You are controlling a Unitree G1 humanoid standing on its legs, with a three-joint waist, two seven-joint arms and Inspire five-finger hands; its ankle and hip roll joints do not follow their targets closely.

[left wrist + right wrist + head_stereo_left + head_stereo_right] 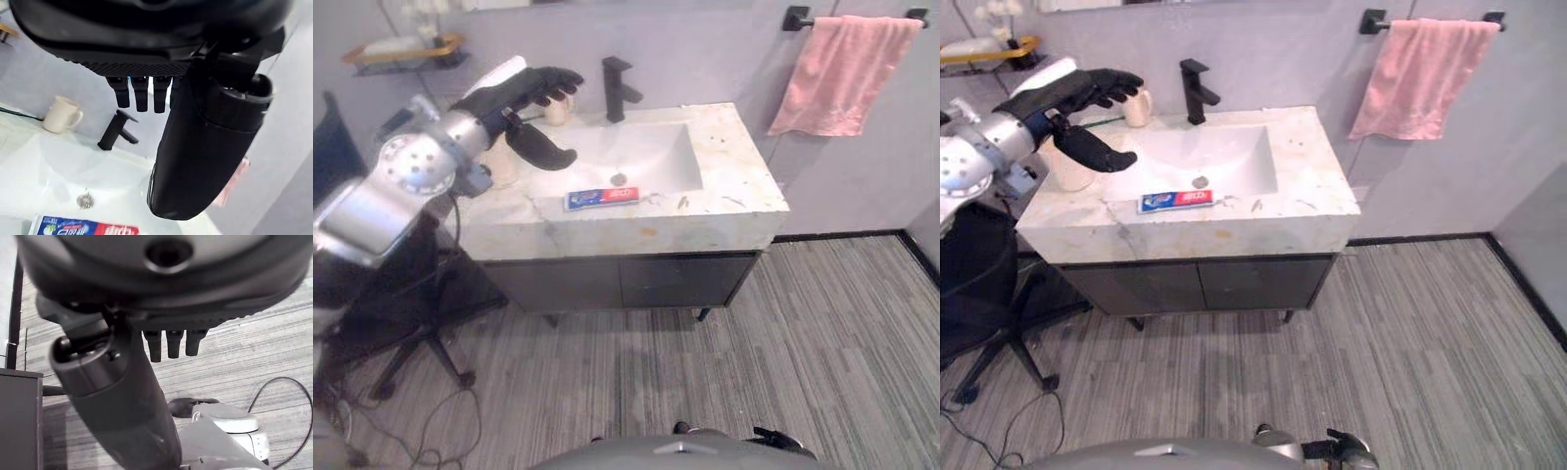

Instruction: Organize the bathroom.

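Left eye view puts the toothpaste box (pixel 601 198) flat on the front lip of the counter (pixel 744 186), just before the basin (pixel 636 157) and near its drain (pixel 619 179); lying loose there, it reads as the item still to be tidied away. The left hand (pixel 524 98) hovers above the basin's left side, fingers straight and thumb spread wide, holding nothing (a pose that suits a reach, I judge); the box sits lower and nearer the edge than the hand. A cream mug (pixel 61 115) stands by the black tap (pixel 618 88) at the back wall; a pink towel (pixel 842 73) hangs from its rail to the right. The right hand (pixel 168 342) hangs over the striped floor (pixel 822 333), fingers straight and empty, idle.
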